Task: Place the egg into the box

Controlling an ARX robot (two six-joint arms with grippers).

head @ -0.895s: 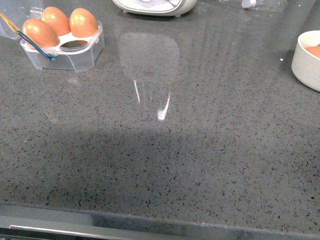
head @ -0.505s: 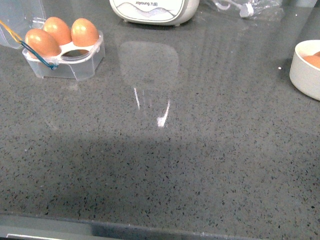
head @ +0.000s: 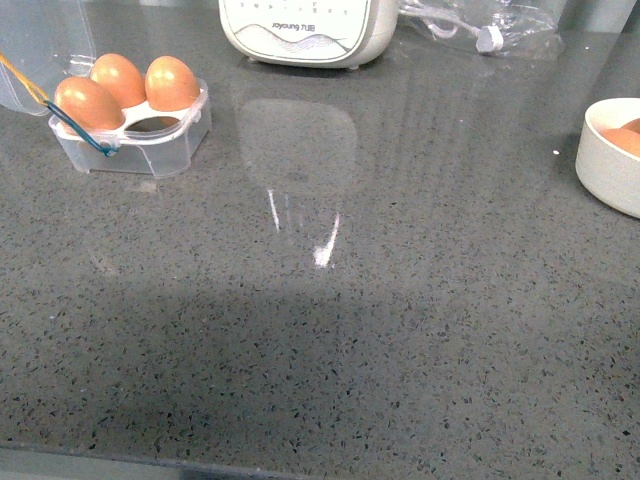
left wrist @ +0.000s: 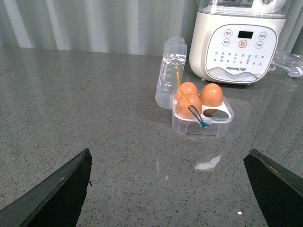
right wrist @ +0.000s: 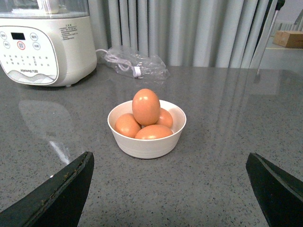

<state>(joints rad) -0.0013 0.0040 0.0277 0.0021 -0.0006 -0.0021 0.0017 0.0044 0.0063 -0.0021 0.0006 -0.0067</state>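
The clear box [head: 150, 135] stands at the far left of the grey counter with three brown eggs in it and one cup bare. Its lid stands open and a yellow-and-blue cord hangs over it. It also shows in the left wrist view [left wrist: 203, 124]. Several brown eggs lie in a round white bowl [right wrist: 147, 142]; one egg [right wrist: 146, 107] sits on top. The bowl's edge shows at the right in the front view [head: 605, 170]. My left gripper [left wrist: 173, 189] is open and empty, well short of the box. My right gripper [right wrist: 170, 189] is open and empty, short of the bowl.
A white kitchen appliance [head: 305, 30] stands at the back of the counter, right of the box. A clear plastic bag with a cable [head: 485, 25] lies at the back right. Neither arm shows in the front view.
The front view has tilted up: the box, the appliance and the bowl sit lower in the picture and more of the appliance shows. Nothing on the counter has moved.
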